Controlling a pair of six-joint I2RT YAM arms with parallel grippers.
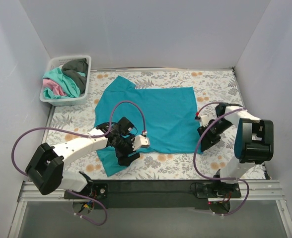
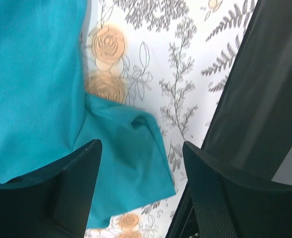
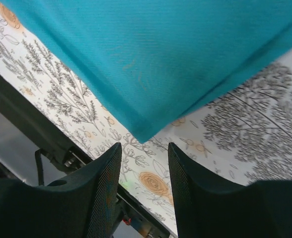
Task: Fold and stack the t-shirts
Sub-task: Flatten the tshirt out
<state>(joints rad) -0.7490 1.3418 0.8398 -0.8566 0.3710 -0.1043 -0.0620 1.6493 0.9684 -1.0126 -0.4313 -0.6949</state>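
Observation:
A deep teal-blue t-shirt (image 1: 151,116) lies spread flat on the floral table cover. My left gripper (image 1: 127,154) is open and hovers over its near-left sleeve. In the left wrist view (image 2: 141,166) that sleeve (image 2: 131,153) lies between the spread fingers (image 2: 76,191), ungripped. My right gripper (image 1: 204,143) is open and empty at the shirt's near-right corner. In the right wrist view (image 3: 143,166) that corner (image 3: 142,134) lies just ahead of the fingertips (image 3: 99,191). Mint-green (image 1: 61,79), pink (image 1: 51,90) and dark grey (image 1: 77,69) shirts lie bundled in a basket.
The white basket (image 1: 84,89) stands at the back left corner. Grey walls close in the left, back and right. A black rail (image 1: 151,191) with the arm bases runs along the near edge. Purple cables loop from both arms.

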